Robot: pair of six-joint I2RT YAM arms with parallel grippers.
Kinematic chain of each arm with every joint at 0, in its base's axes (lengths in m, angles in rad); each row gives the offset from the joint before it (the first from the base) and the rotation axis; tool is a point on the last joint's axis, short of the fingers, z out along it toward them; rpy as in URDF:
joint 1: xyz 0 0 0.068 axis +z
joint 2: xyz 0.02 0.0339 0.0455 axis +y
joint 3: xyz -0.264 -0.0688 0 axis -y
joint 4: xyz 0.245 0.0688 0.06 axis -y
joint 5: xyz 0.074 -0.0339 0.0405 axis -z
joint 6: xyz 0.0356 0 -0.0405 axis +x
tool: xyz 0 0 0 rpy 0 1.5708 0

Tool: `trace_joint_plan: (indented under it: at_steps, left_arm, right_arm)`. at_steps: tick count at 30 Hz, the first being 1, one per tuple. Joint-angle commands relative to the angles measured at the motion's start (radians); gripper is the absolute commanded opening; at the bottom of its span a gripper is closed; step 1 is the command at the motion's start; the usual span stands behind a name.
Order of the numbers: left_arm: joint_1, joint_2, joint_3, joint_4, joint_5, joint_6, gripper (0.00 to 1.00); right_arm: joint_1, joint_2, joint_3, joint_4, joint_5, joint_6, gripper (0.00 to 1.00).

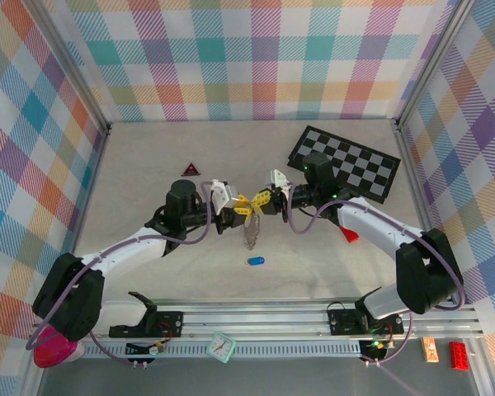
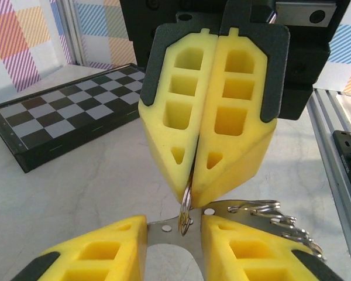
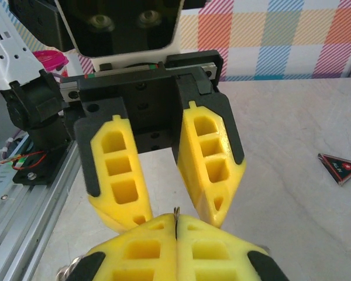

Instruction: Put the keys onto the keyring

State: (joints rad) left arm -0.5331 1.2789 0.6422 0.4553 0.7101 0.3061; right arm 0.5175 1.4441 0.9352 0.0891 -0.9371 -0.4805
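My two grippers meet tip to tip above the middle of the table. My right gripper point(image 1: 261, 200) is shut on the edge of a thin metal keyring point(image 2: 188, 212), which sticks out below its yellow fingertips point(image 2: 222, 175). My left gripper point(image 2: 174, 233) is closing on a flat silvery key point(image 2: 174, 231) that spans between its pads, with the ring passing at the key's small hole. A string of metal rings point(image 2: 272, 215) trails off to the right and hangs as a fringe point(image 1: 249, 234) below the grippers. In the right wrist view the ring's edge point(image 3: 176, 212) peeks from the shut right gripper point(image 3: 176, 227).
A folded chequered board point(image 1: 344, 162) lies at the back right. A red-and-black triangle point(image 1: 190, 170) lies at the back left. A small blue object point(image 1: 256, 261) lies in front of the grippers, and a red object point(image 1: 349, 236) lies under the right arm. The metal rail point(image 1: 256, 318) runs along the near edge.
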Motion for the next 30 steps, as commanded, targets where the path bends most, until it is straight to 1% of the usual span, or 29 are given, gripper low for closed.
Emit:
trace_joint_plan:
  at_steps: [1, 4, 6, 13, 14, 16, 23, 27, 29, 30]
  left_arm:
    - [0.010, -0.005, -0.003, 0.028, 0.044, 0.010, 0.28]
    - [0.009, -0.012, -0.007, 0.026, 0.047, 0.011, 0.27]
    - [0.009, -0.013, -0.004, 0.024, 0.053, 0.011, 0.24]
    - [0.009, -0.015, -0.001, 0.025, 0.058, 0.014, 0.22]
    - [0.009, -0.015, 0.000, 0.025, 0.060, 0.016, 0.19]
    - [0.009, -0.015, 0.004, 0.020, 0.062, 0.016, 0.17]
    - [0.009, -0.015, 0.014, 0.007, 0.059, 0.018, 0.00]
    - [0.009, -0.033, 0.026, -0.023, 0.039, -0.004, 0.00]
    - [0.009, -0.050, 0.031, -0.042, 0.029, -0.037, 0.00]
    - [0.009, -0.058, 0.031, -0.041, 0.019, -0.066, 0.00]
  right_arm:
    - [0.006, 0.001, 0.004, 0.016, -0.059, -0.027, 0.00]
    - [0.007, -0.001, 0.005, 0.000, -0.060, -0.038, 0.00]
    - [0.010, 0.002, 0.008, -0.007, -0.063, -0.042, 0.00]
    - [0.018, 0.014, 0.012, -0.036, -0.059, -0.062, 0.00]
    - [0.019, 0.016, 0.014, -0.040, -0.060, -0.063, 0.00]
    - [0.022, 0.018, 0.018, -0.046, -0.062, -0.065, 0.00]
    - [0.027, 0.021, 0.027, -0.077, -0.059, -0.078, 0.00]
    - [0.027, 0.004, 0.021, -0.089, -0.006, -0.083, 0.00]
    - [0.026, -0.013, 0.011, -0.083, 0.019, -0.081, 0.04]
    - [0.025, -0.021, 0.002, -0.068, 0.031, -0.073, 0.11]
